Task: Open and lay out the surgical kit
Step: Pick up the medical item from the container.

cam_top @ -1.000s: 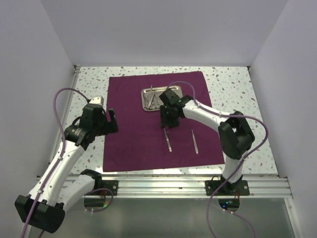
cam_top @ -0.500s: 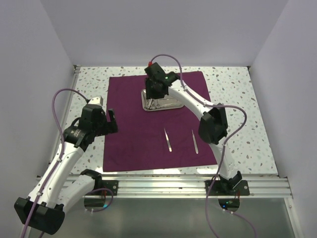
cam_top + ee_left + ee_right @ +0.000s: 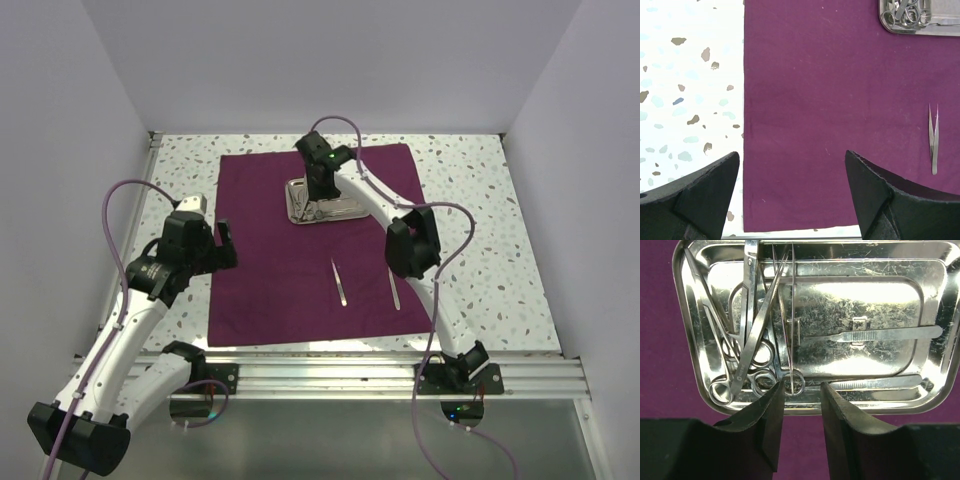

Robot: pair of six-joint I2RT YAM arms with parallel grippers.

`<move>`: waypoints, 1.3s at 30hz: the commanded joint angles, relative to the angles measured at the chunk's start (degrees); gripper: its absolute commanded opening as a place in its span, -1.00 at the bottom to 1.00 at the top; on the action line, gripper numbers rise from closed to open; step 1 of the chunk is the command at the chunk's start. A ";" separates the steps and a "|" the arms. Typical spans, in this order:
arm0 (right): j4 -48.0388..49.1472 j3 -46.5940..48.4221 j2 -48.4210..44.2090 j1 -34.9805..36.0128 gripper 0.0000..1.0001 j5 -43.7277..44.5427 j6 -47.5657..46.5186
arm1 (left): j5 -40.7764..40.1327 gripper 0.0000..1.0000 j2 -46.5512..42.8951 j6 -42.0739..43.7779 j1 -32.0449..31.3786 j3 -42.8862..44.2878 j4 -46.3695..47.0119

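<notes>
Straddling a pair of tweezers in the tray (image 3: 681, 315), the part-open right gripper (image 3: 801, 390) is best centred on its shaft before closing; the left gripper (image 3: 791, 155) is seen wide open.

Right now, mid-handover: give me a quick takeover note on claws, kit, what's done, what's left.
Left claw: open, empty, above the cloth's left edge.
Right claw: over the steel tray, jaws part-open at the joined end of thin tweezers, no grip yet.
Done: cloth spread flat; two tweezers laid on it.
Left: ring-handled scissors, flat handle and the rest in the tray go onto the cloth.
</notes>
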 commanded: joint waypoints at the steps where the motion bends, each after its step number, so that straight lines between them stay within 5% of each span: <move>1: -0.21 2.92 1.27 0.16 -0.23 1.02 -1.15 | -0.46 0.80 -0.37 -0.53 -0.27 -0.43 1.68; 13: 0.67 5.11 6.10 0.25 -0.30 0.58 -0.89 | -0.20 0.80 0.25 -0.44 -0.27 -0.43 1.68; 22: 1.02 5.38 8.39 -0.37 -0.95 0.14 -0.71 | -0.02 0.80 1.04 -0.26 -0.36 -0.52 1.77; 25: 1.02 5.47 7.87 -0.89 -1.00 0.23 -0.62 | -0.02 0.79 1.30 -0.26 -0.36 -0.52 1.68; 33: 0.93 1.08 -3.18 -4.58 -1.00 3.91 -2.29 | -0.46 0.79 1.22 -0.44 -0.36 -0.52 1.59; 39: 5.40 -16.11 -16.62 -5.03 -1.00 3.22 -3.44 | -0.81 0.79 2.26 -0.53 -0.19 -0.25 1.85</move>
